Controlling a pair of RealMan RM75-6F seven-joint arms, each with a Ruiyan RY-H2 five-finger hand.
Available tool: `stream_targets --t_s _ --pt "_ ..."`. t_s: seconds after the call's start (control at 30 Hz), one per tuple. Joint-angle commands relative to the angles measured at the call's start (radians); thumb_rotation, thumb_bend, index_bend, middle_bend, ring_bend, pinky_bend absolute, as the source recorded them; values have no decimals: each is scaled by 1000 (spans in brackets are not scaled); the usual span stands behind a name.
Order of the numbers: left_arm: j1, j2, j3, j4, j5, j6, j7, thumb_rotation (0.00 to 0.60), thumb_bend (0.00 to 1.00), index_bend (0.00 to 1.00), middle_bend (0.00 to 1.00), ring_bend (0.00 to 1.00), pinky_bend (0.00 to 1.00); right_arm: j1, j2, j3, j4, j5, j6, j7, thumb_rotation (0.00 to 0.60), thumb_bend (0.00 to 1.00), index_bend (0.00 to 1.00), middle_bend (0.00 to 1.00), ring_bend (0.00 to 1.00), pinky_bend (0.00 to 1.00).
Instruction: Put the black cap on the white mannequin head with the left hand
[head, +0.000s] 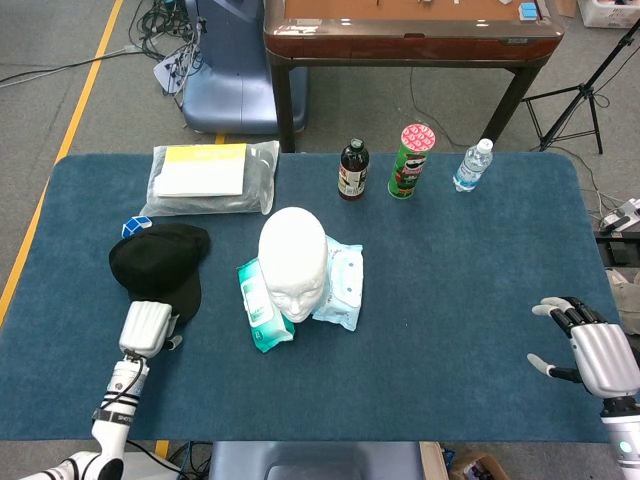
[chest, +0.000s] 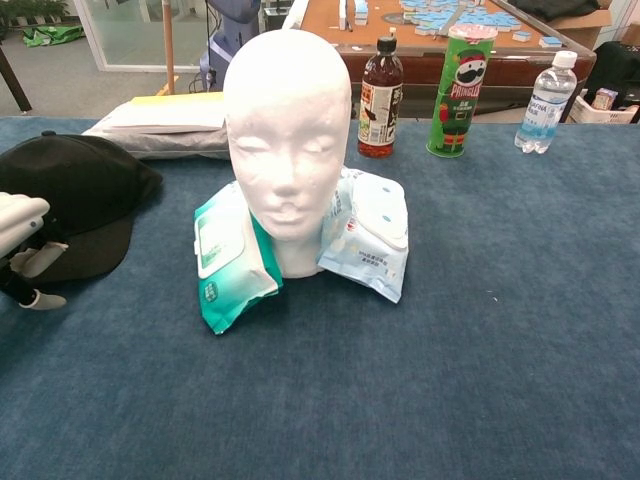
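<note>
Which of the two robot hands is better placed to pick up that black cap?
The left robot hand: it sits right at the brim of the black cap. The right robot hand hovers open at the table's right edge.

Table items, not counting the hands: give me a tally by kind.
Bottles: 2, a dark glass bottle and a clear plastic water bottle
Green crisp cans: 1
Wet-wipe packs: 2
White mannequin heads: 1
Black caps: 1
Clear bagged packages: 1
Small blue-and-white cubes: 1
Total: 9
</note>
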Motion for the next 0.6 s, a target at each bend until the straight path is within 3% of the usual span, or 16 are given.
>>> stream_targets --t_s 0.03,0.6 --pt "-5 -7 -8 8 -9 -4 5 600 37 883 978 592 532 0 0 0 0 -1 1 1 600 121 321 283 202 382" --pt "-28 -39 -39 84 -39 -15 -22 600 37 888 984 595 532 0 -1 0 0 0 -1 -3 600 122 321 283 202 382"
